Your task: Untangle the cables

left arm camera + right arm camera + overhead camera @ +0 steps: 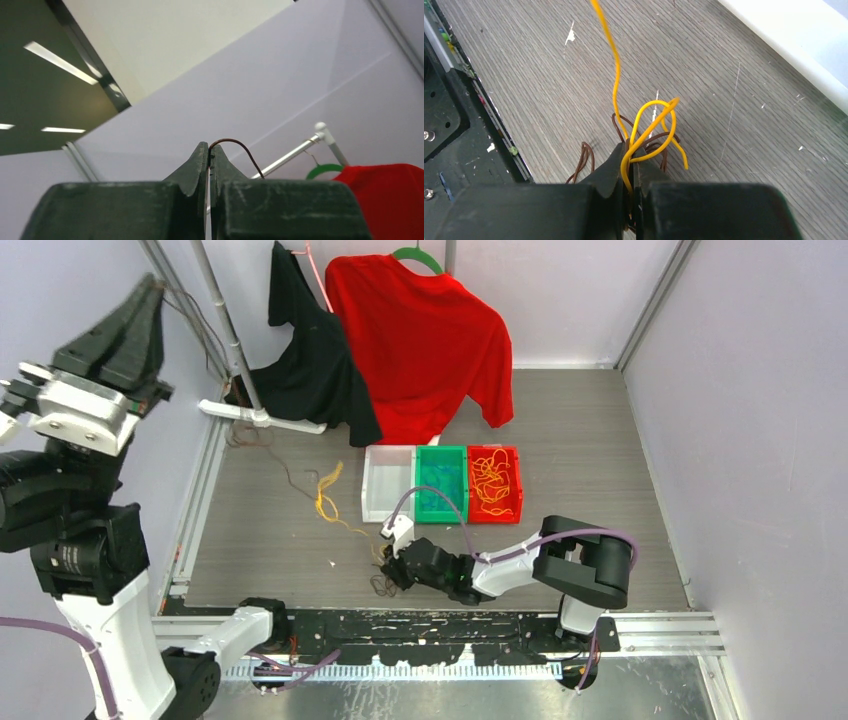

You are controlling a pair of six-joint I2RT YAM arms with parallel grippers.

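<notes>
Tabletop (580, 440) in grey wood grain takes up most of the overhead view, with a red shirt (420, 340) and a black garment (310, 360) hanging at its far edge. In front of them sit a white bin (372, 502), a green bin (440, 450) and a red bin (495, 449), the last holding loose orange cables (492, 485). The left gripper (153, 285) is raised high at the left. Its jaws are pressed together on a dark brown cable (240, 147) that arches out of the tips. The right gripper (630, 150) lies low on the table near the front edge. Its jaws are closed on an orange-yellow cable (614, 75) right at the tangle, where that cable curls into a loop threaded through brown loops (585, 155). The rest of the orange-yellow cable trails away to a loose heap left of the white bin. The main risk, as I judge it, is tightening. If either arm pulls while the yellow curl sits around the brown strands, the loop could cinch into a knot instead of sliding free. The grip sits so close to the crossing that brown strands may be pinched along with the yellow one, so a lift could carry the whole clump. Such thin wire could also slip out of either pair of jaws under tension.
</notes>
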